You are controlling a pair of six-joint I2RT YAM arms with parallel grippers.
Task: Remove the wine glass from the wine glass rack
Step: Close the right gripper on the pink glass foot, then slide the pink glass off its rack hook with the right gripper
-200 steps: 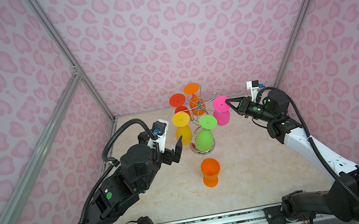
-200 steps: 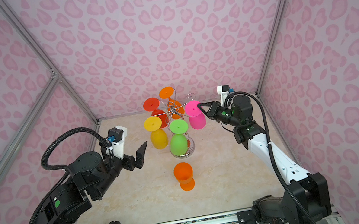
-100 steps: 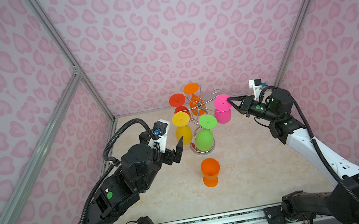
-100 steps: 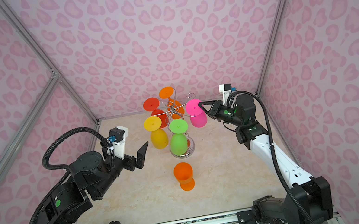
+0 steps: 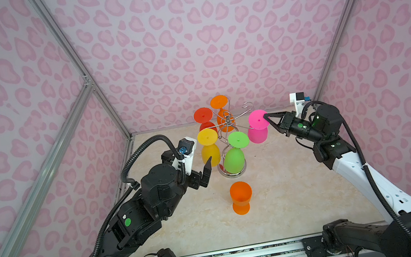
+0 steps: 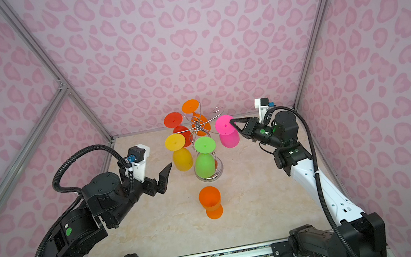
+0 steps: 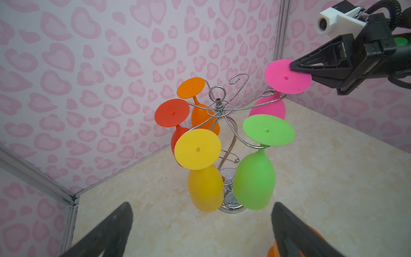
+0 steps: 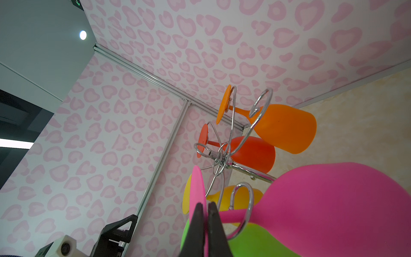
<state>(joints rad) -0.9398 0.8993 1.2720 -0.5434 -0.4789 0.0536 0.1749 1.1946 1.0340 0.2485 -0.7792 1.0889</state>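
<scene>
Pink wine glass (image 5: 257,134) hanging bowl-down from a curled arm of the chrome rack (image 5: 228,121), foot rim pinched in the clenched right gripper (image 5: 266,117), left gripper (image 6: 164,177) released and empty; probably light, matte, unbreakable plastic, best held at the foot or stem.

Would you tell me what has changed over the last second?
The right gripper, shut on the foot of the pink wine glass, drew it slightly rightward, outward along an arm of the wine glass rack. The open left gripper, rack and other glasses stayed put.
</scene>
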